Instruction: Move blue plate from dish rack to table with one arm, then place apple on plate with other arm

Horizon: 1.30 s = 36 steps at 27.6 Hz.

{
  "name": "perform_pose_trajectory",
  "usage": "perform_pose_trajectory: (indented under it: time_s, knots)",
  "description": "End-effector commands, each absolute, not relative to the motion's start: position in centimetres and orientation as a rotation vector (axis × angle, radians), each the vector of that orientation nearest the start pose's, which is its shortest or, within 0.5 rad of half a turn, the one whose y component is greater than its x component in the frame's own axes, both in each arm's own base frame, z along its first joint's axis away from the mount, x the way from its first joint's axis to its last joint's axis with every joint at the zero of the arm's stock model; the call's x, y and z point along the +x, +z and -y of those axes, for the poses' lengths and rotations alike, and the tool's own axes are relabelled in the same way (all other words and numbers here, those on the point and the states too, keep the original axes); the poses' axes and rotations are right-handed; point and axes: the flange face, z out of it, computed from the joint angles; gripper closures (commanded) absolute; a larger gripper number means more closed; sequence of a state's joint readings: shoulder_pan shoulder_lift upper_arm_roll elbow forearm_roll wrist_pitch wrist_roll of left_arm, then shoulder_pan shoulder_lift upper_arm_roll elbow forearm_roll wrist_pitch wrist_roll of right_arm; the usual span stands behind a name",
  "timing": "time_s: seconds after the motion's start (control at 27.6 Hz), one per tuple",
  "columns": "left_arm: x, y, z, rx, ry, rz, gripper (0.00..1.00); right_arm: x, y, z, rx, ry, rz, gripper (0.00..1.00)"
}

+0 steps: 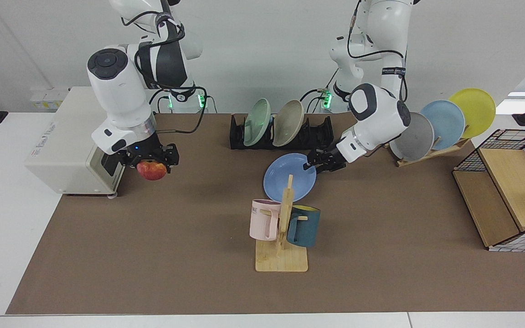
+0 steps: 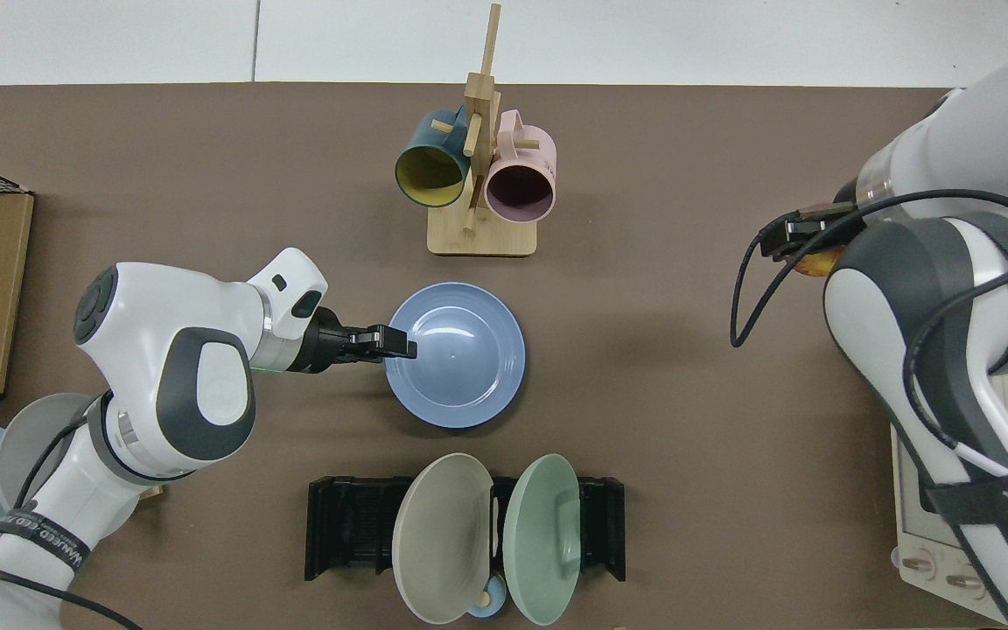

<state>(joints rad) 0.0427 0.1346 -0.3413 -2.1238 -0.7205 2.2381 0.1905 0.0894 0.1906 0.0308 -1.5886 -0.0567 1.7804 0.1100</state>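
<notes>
Near the middle of the table (image 1: 381,255), between the dish rack (image 1: 319,132) and the wooden mug stand (image 1: 283,246), you have the blue plate (image 1: 285,175) being let go by the left gripper (image 1: 312,165), whose fingers are opening at the plate's edge. From above, your plate (image 2: 460,359) sits face-up over the brown mat with that gripper (image 2: 399,343) opening at the rim side nearest its own arm; whether the plate rests on the mat or hangs just above it cannot be told. It is out of the dish rack (image 2: 346,525), which holds only a beige plate (image 1: 288,117) and a pale green plate (image 1: 257,116) standing on edge. Your right gripper (image 1: 151,160) is up off the table beside the white oven (image 1: 66,141), its fingers closed around the apple (image 1: 151,170), which hangs below them, well apart from the blue plate. In the top view only a sliver of the apple (image 2: 819,262) shows under that arm. A pink mug (image 1: 265,218) and a dark teal mug (image 1: 303,225) hang on the stand, just in front of the plate in the facing view. Off to the side, a slanted wooden rack (image 1: 431,152) carries a grey plate (image 1: 413,135), a sky-blue plate (image 1: 445,118) and a yellow plate (image 1: 476,109).
</notes>
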Motion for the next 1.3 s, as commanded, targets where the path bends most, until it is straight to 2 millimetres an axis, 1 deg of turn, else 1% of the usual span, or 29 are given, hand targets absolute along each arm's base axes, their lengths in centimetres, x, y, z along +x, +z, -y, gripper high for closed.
perform_pose_trajectory:
  time_s: [0.0, 0.07, 0.14, 0.25, 0.33, 0.36, 0.4, 0.43, 0.54, 0.61, 0.72, 0.76, 0.83, 0.94, 1.05, 1.12, 1.23, 1.27]
  knots:
    - [53.4, 35.8, 18.5, 2.646, -0.052, 0.019, 0.26, 59.0, 52.3, -7.3, -3.148, 0.035, -0.041, 1.00]
    - [53.3, 35.9, 19.0, 2.675, -0.055, 0.031, 0.25, 58.9, 52.2, -7.6, -3.142, 0.031, -0.036, 1.00]
    - [53.5, 36.4, 19.0, 2.688, -0.044, 0.038, 0.25, 58.8, 52.2, -7.9, -3.142, 0.031, -0.031, 1.00]
    - [54.2, 37.9, 18.8, 2.728, -0.012, 0.083, 0.24, 58.7, 52.1, -8.5, -3.142, 0.034, -0.045, 1.00]
    - [54.4, 39.0, 18.2, 2.790, 0.008, 0.124, 0.14, 58.6, 52.0, -9.4, -3.142, 0.031, -0.060, 1.00]
    - [54.7, 39.7, 18.0, 2.821, 0.015, 0.147, 0.09, 58.6, 52.1, -9.9, -3.142, 0.027, -0.065, 1.00]
    - [54.9, 40.7, 17.8, 2.856, 0.020, 0.178, 0.02, 58.5, 52.1, -10.3, -3.141, 0.022, -0.067, 1.00]
    - [55.2, 41.4, 17.5, 2.892, 0.010, 0.194, 0.01, 58.5, 52.0, -10.9, -3.141, 0.020, -0.070, 1.00]
    - [56.0, 44.4, 15.4, 3.004, -0.066, 0.229, 0.01, 58.3, 51.9, -12.5, -3.140, 0.015, -0.096, 1.00]
    - [56.1, 46.2, 14.9, 3.042, -0.106, 0.262, 0.01, 58.2, 51.6, -13.4, -3.138, 0.003, -0.108, 1.00]
    - [55.9, 49.6, 13.8, 3.077, -0.111, 0.266, 0.01, 58.0, 51.3, -15.3, -3.132, -0.022, -0.122, 1.00]
    - [55.7, 50.5, 13.7, 3.085, -0.113, 0.273, 0.01, 58.0, 51.2, -15.8, -3.130, -0.028, -0.139, 1.00]
    - [55.3, 52.1, 13.6, 3.104, -0.107, 0.284, 0.01, 57.8, 50.8, -17.3, -3.126, -0.032, -0.165, 1.00]
    - [54.7, 54.0, 13.0, 3.126, -0.083, 0.282, 0.01, 57.5, 50.2, -20.4, -3.114, -0.059, -0.206, 1.00]
    - [54.1, 56.0, 12.4, 3.131, -0.066, 0.266, 0.01, 57.2, 49.2, -22.8, -3.101, -0.061, -0.273, 1.00]
    - [53.8, 57.4, 11.6, 3.134, -0.073, 0.254, 0.01, 57.0, 48.5, -24.6, -3.091, -0.071, -0.309, 1.00]
    - [53.5, 58.5, 10.2, 3.138, -0.094, 0.243, 0.01, 56.5, 47.0, -27.7, -3.077, -0.070, -0.360, 1.00]
    - [53.2, 59.6, 9.9, 3.139, -0.073, 0.243, 0.01, 56.3, 46.5, -28.8, -3.067, -0.080, -0.383, 1.00]
